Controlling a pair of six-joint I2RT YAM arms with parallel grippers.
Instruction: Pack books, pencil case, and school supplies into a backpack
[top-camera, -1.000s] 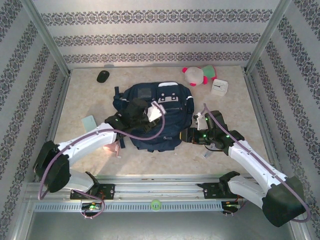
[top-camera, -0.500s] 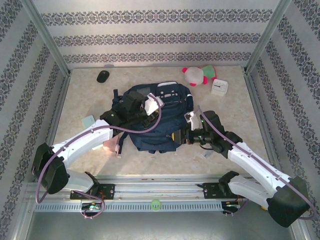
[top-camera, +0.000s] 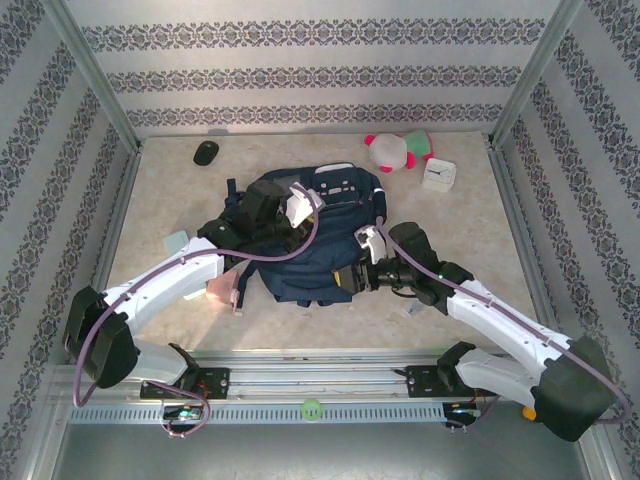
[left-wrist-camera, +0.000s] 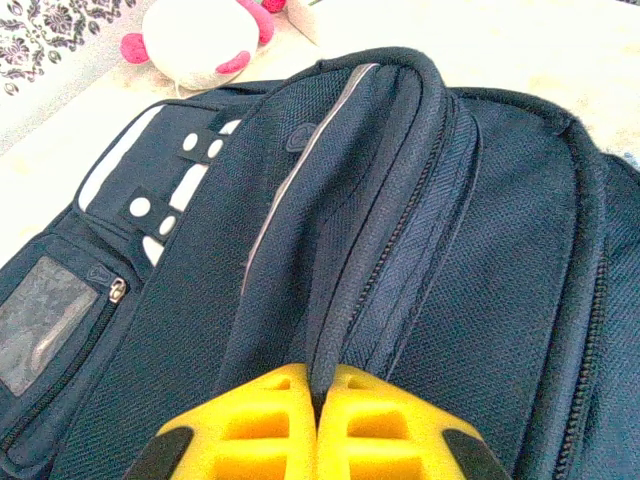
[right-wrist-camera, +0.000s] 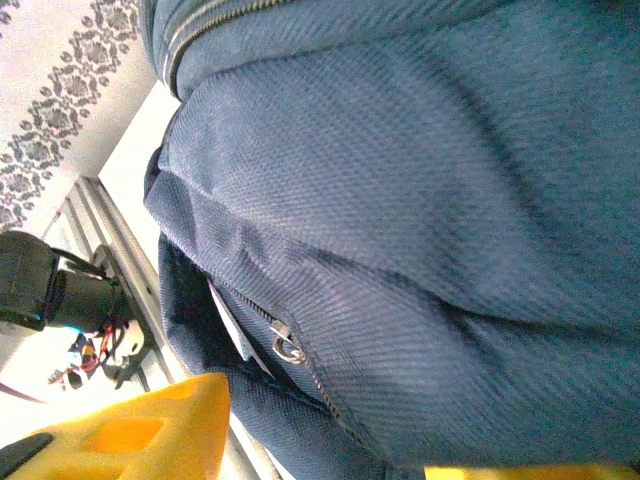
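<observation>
Left gripper (left-wrist-camera: 322, 395) is closed, pinching a ridge of fabric by the zip on top of the backpack (top-camera: 335, 235). Over the last second it has lifted that ridge a little, bunching the bag. Right gripper (top-camera: 352, 276) has slid in from the right to the bag's near corner. Its jaws stand apart about the fabric; cannot tell whether they bite. Backpack lies mid-desk (top-camera: 470, 230). Teal square (top-camera: 177, 242) and pink piece (top-camera: 217, 290) sit left of it, unpacked. Judgement: probably opening the compartment; packing not begun.
</observation>
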